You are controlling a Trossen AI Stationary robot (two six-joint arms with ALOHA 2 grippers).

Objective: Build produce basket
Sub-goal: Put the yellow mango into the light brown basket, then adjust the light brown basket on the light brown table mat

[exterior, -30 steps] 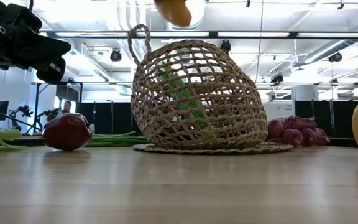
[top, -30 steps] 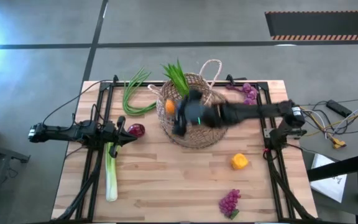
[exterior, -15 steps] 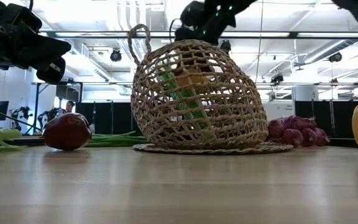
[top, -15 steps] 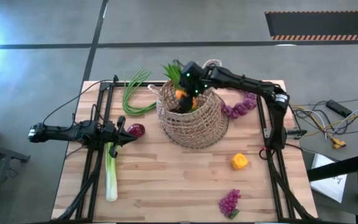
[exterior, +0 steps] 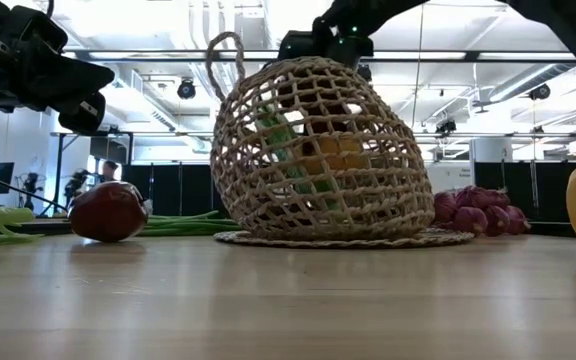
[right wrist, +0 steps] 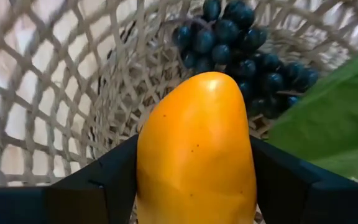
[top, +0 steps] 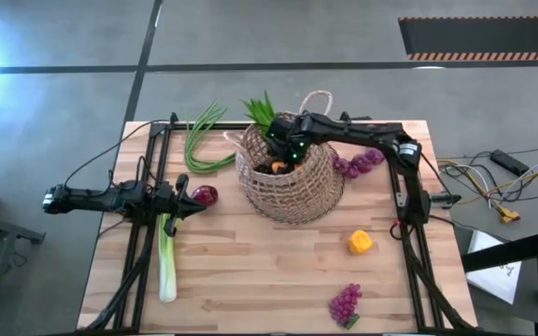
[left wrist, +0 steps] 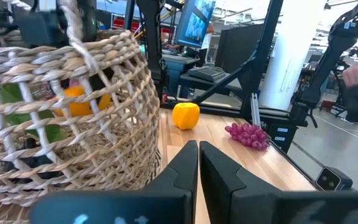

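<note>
The right gripper [right wrist: 194,180] reached down through the mouth of the wicker basket [top: 292,182], its jaws clamped on a yellow-orange mango [right wrist: 194,149] that hung above a dark grape bunch [right wrist: 244,50] and a green leaf [right wrist: 328,106] already lying inside. The basket stood on a flat woven disc [exterior: 343,238] toward the far middle of the wooden surface [top: 250,271], leaning to one side in the low view. The left gripper [top: 187,196] waited near the surface's left edge, jaws pressed together and empty, just beside a dark red onion [top: 205,195]. Left outside were a leek [top: 167,257], loose green stalks [top: 202,140], a pepper [top: 360,243], a grape bunch [top: 346,302] near the front edge and a bunch of red onions just right of the basket. The risk looked to lie in the release: let go from that height, the mango could bruise the grapes beneath it. On the way out, the arm might catch the open weave or a thin loop handle [exterior: 226,55] and drag or tip the leaning basket off its disc, spilling what it held.
</note>
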